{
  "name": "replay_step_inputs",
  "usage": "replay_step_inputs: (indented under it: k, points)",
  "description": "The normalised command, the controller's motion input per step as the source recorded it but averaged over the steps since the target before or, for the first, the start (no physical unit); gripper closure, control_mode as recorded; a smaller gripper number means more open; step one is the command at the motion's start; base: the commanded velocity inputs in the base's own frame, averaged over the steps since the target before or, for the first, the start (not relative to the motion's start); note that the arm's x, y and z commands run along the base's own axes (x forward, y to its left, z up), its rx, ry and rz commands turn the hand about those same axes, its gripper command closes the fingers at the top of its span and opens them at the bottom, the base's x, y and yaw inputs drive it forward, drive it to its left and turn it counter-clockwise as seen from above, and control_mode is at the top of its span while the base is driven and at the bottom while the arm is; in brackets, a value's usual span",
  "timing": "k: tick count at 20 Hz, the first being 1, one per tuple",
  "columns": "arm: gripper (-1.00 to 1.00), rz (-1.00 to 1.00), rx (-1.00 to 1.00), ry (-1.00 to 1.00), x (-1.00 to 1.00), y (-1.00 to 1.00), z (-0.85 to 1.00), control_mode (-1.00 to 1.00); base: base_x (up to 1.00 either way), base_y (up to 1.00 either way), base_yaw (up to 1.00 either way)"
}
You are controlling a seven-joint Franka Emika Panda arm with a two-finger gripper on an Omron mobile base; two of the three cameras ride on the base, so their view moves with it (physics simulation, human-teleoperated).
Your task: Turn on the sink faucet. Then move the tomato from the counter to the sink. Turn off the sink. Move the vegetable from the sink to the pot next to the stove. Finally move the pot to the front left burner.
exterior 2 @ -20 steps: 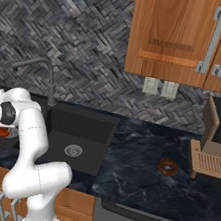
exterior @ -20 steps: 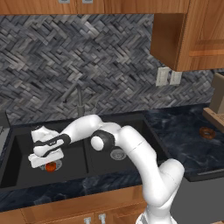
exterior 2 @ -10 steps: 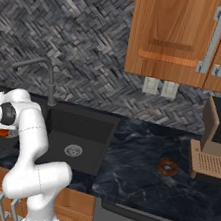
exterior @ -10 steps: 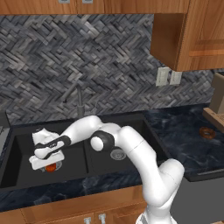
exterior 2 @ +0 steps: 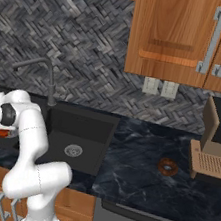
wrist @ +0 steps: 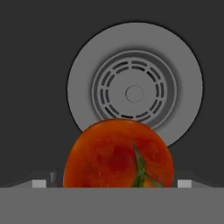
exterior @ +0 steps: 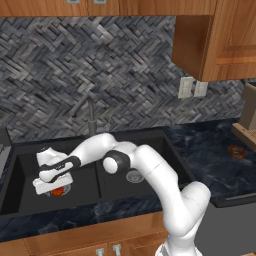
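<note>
Hand view: gripper [wrist: 116,183] spread around tomato [wrist: 118,154] (unmoved since earlier), over drain [wrist: 134,92].

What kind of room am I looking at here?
A home kitchen, rendered rather than filmed. A dark double sink with a faucet sits in a dark stone counter, under wooden cabinets and a herringbone tile backsplash. A coffee machine stands on the counter's right.

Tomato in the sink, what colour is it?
The tomato is red-orange with a green stem, clearest in the hand view.
</note>
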Motion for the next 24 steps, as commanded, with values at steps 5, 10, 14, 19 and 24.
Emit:
replay_step_inputs:
  k: [5,10,14,19,24]
  points:
    - [-1.0,0.0,0.0,0.0,0.0,0.0,-0.23,-1.0,0.0,0.0,0.0]
    - [-1.0,0.0,0.0,-0.02,0.0,-0.07,-0.25,-1.0,0.0,0.0,0.0]
    - [-1.0,0.0,0.0,-0.02,0.0,-0.1,-0.24,-1.0,0.0,0.0,0.0]
    - [1.0,0.0,0.0,0.0,-0.07,-0.06,-0.35,-1.0,0.0,0.0,0.0]
    - [1.0,0.0,0.0,0.01,-0.07,0.02,-0.29,-1.0,0.0,0.0,0.0]
